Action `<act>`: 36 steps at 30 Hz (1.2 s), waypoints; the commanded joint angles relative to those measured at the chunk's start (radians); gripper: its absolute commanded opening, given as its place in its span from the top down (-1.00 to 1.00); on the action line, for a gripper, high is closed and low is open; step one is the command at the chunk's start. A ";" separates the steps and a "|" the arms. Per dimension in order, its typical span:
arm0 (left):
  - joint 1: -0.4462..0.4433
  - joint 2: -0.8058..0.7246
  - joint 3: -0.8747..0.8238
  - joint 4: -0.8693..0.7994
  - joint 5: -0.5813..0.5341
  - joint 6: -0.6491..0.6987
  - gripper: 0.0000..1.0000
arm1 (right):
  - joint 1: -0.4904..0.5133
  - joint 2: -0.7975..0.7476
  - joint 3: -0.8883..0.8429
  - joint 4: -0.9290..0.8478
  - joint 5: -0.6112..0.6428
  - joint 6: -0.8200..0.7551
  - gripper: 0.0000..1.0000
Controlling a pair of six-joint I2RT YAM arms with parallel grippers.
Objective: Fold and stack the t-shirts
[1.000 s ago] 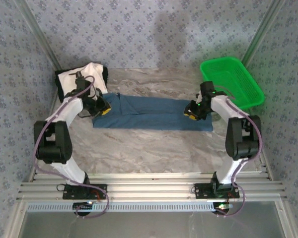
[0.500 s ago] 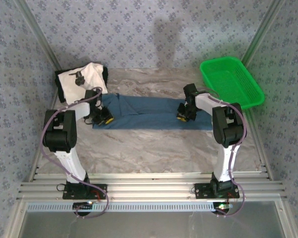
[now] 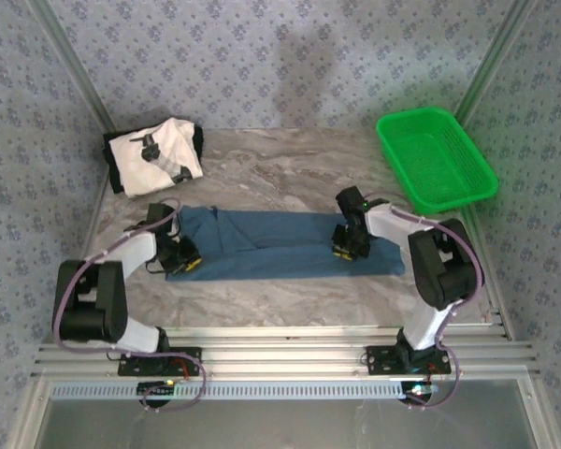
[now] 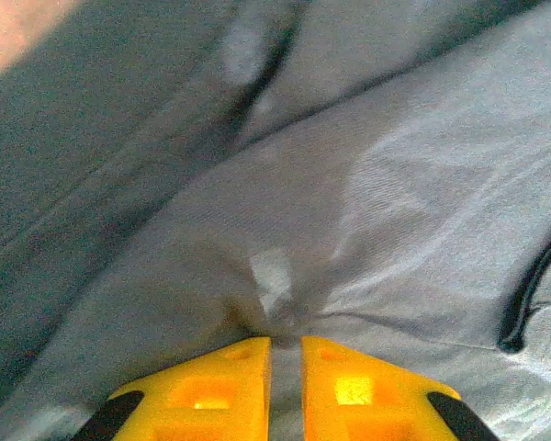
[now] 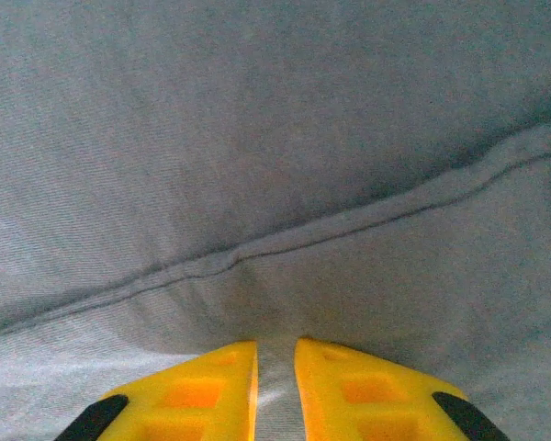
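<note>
Between each pair of near-closed fingers the blue shirt is pinched: left gripper on a bunched fold, right gripper just short of a seam. Both have dragged it nearer, leaving the white shirt well beyond the left fingers. Folding judged under way.

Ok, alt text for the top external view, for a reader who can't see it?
A teal-blue t-shirt lies in a long band across the table, the left gripper on its left end and the right gripper near its right end. A white printed t-shirt sits far left, a green basket far right.
</note>
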 commanded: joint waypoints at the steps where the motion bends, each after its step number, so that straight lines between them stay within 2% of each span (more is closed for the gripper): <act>1: -0.003 -0.120 -0.005 -0.083 -0.016 -0.045 0.59 | 0.027 -0.028 -0.063 -0.077 0.035 0.063 0.44; 6: -0.074 -0.199 0.136 -0.151 0.034 -0.101 0.36 | 0.047 -0.117 0.010 -0.123 0.033 0.028 -0.01; 9: -0.126 -0.219 0.166 -0.141 0.086 -0.173 0.16 | 0.061 -0.211 0.034 -0.113 0.006 -0.038 -0.41; 11: -0.162 -0.209 0.156 -0.102 0.122 -0.229 0.02 | 0.072 -0.295 0.030 -0.090 -0.009 -0.095 -0.64; 14: -0.214 -0.164 0.121 -0.002 0.135 -0.304 -0.08 | 0.073 -0.409 0.009 -0.054 -0.044 -0.166 -0.85; 20: -0.239 -0.045 0.038 0.251 0.156 -0.419 -0.08 | 0.060 -0.518 -0.006 -0.072 -0.132 -0.237 -0.90; 27: -0.281 0.077 0.080 0.250 0.117 -0.422 -0.05 | 0.057 -0.594 -0.035 -0.057 -0.159 -0.232 -0.93; 36: -0.303 0.157 0.131 0.225 0.052 -0.424 0.21 | 0.047 -0.605 -0.023 -0.089 -0.161 -0.245 -1.00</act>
